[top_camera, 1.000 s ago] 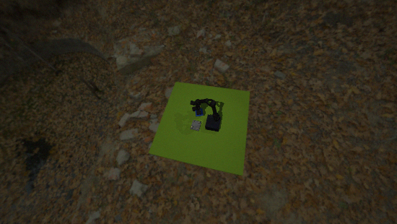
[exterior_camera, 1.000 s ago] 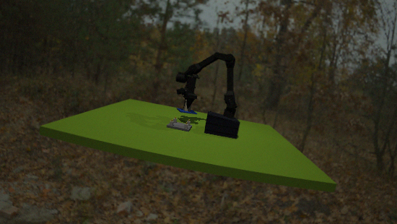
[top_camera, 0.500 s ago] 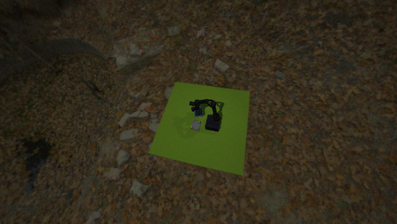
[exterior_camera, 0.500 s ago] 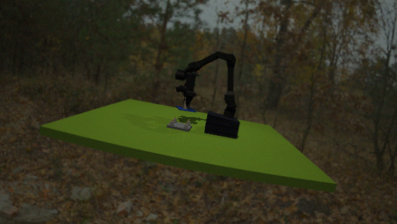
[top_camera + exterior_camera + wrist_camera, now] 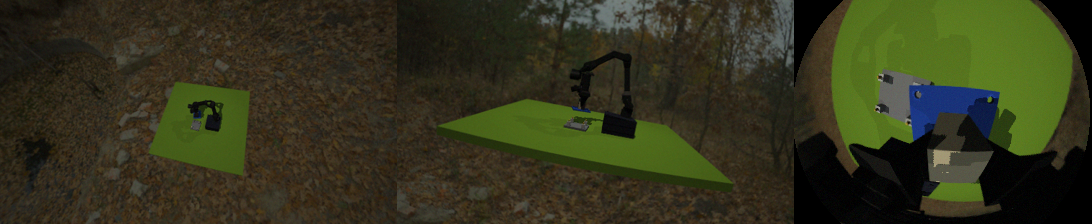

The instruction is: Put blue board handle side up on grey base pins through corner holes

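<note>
From the top view, we see the board (image 5: 199, 116) (image 5: 581, 109) (image 5: 954, 100) near mid-frame, just above the base (image 5: 195, 126) (image 5: 576, 126) (image 5: 895, 96).

In the exterior view, we hold it raised, presumably to clear the pins.

In the wrist view, our gripper (image 5: 197, 114) (image 5: 582, 108) (image 5: 952, 132) clamps the handle (image 5: 959, 165); the board's holed edge faces up-frame, its long axis unclear.

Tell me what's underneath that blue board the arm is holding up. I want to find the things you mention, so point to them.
Open air, then the green table (image 5: 216, 159) (image 5: 599, 148) (image 5: 1014, 60), with the blue board's (image 5: 197, 117) (image 5: 575, 108) (image 5: 949, 95) shadow. The grey base (image 5: 195, 126) (image 5: 576, 126) (image 5: 894, 95) sits off to one side; in the wrist view, the board hides part of it.
</note>
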Robot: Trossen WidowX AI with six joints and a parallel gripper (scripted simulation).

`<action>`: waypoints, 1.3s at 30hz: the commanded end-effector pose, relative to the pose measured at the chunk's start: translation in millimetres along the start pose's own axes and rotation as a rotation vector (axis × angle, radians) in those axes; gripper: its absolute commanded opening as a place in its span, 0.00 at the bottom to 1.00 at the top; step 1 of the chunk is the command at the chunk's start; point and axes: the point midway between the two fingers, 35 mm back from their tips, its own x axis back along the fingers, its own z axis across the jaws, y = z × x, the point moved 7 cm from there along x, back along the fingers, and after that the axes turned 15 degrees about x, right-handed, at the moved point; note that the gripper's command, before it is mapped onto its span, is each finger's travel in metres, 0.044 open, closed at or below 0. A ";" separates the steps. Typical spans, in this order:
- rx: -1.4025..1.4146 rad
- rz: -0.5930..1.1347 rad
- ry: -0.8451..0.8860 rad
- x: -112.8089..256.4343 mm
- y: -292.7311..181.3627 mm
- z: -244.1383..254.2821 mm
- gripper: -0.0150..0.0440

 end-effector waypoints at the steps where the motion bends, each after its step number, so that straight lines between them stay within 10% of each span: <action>1: -0.021 -0.006 0.003 1.6 6.8 7.6 0.25; 39: -0.212 -0.010 0.012 2.7 51.9 94.6 0.25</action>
